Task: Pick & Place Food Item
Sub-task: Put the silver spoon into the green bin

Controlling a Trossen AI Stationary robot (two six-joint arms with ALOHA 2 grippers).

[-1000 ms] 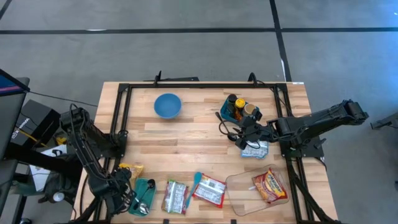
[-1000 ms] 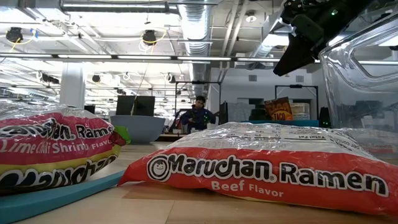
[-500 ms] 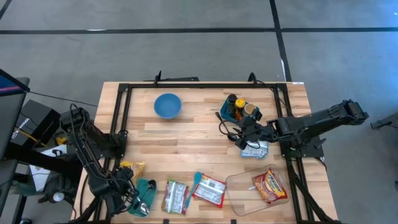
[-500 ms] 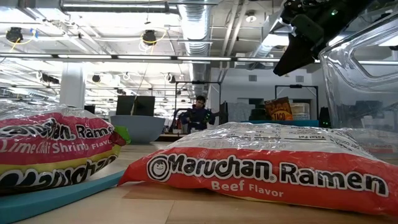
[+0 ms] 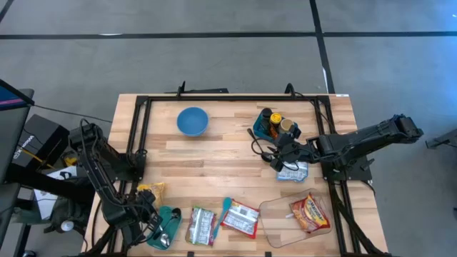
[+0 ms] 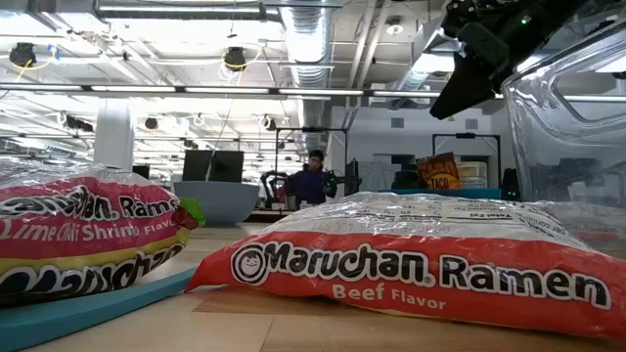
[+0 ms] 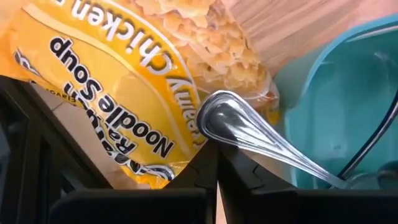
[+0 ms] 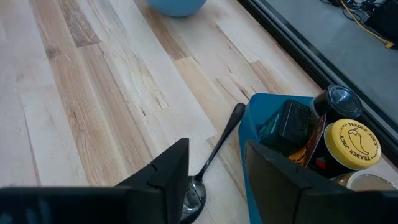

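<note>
Where the left arm folds down at the near left corner of the wooden tabletop [image 5: 214, 160], its gripper [image 5: 158, 230] sits with jaws clenched and empty over the teal plastic tray [image 5: 166, 223]. Its wrist view shows a shiny metal spoon [image 7: 249, 134] lying from the tray's rim onto a yellow chicken ramen noodle soup packet [image 7: 143, 81], the spoon's bowl hidden behind the dark fingers [image 7: 155, 186].

The right gripper [image 5: 278, 151] hangs low over the tabletop beside a blue bin of sauce bottles [image 8: 298, 134], jaws part open with nothing seen between them. A black spoon [image 8: 214, 152] lies on the wood beneath, its bowl partly covered by the fingers. A pale ramen packet [image 5: 294, 171] lies just beside this gripper, half hidden under the arm.

A round blue bowl [image 5: 192, 121] stands well apart at the far side. A red beef-flavour ramen packet [image 6: 430, 264] fills the low view; a clear plastic container [image 5: 296, 218] holds another red packet [image 5: 308, 212].
</note>
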